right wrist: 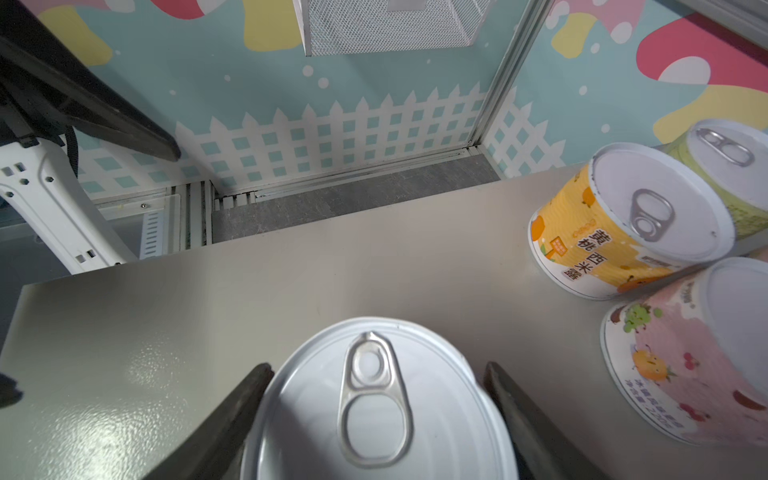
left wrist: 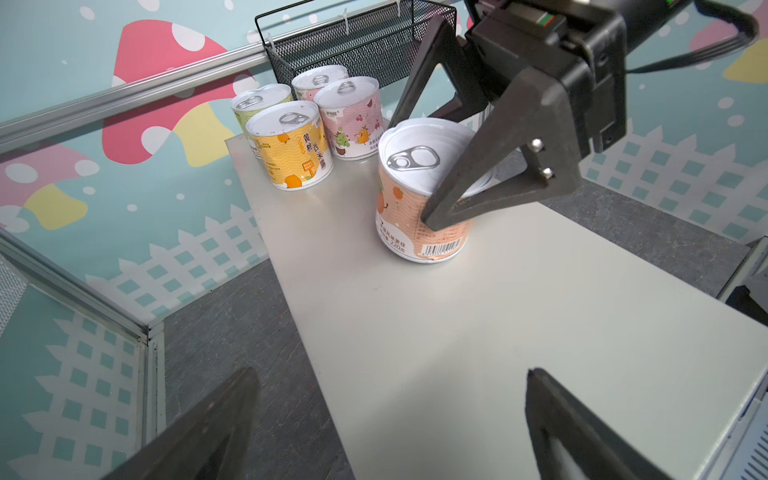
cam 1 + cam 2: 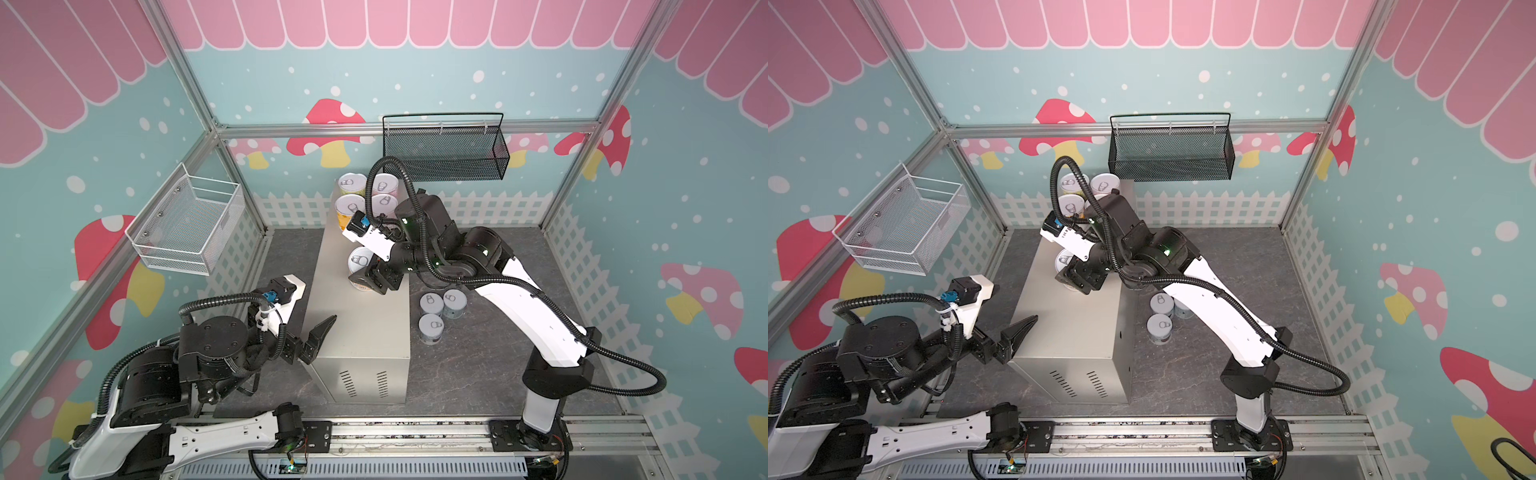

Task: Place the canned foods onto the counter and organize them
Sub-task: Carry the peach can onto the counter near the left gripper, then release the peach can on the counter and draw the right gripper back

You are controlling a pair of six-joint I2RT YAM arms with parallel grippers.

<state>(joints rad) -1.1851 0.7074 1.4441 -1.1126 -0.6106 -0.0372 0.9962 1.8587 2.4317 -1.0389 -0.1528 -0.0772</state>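
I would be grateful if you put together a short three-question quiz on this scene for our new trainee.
1. True or false: the left claw holds a can.
2. How many light blue cans stand on the dark tabletop beside the counter?
3. Which can sits between the fingers of the right claw?
A. yellow can
B. orange can
C. green can

Key:
1. False; it is open and empty.
2. Three.
3. B.
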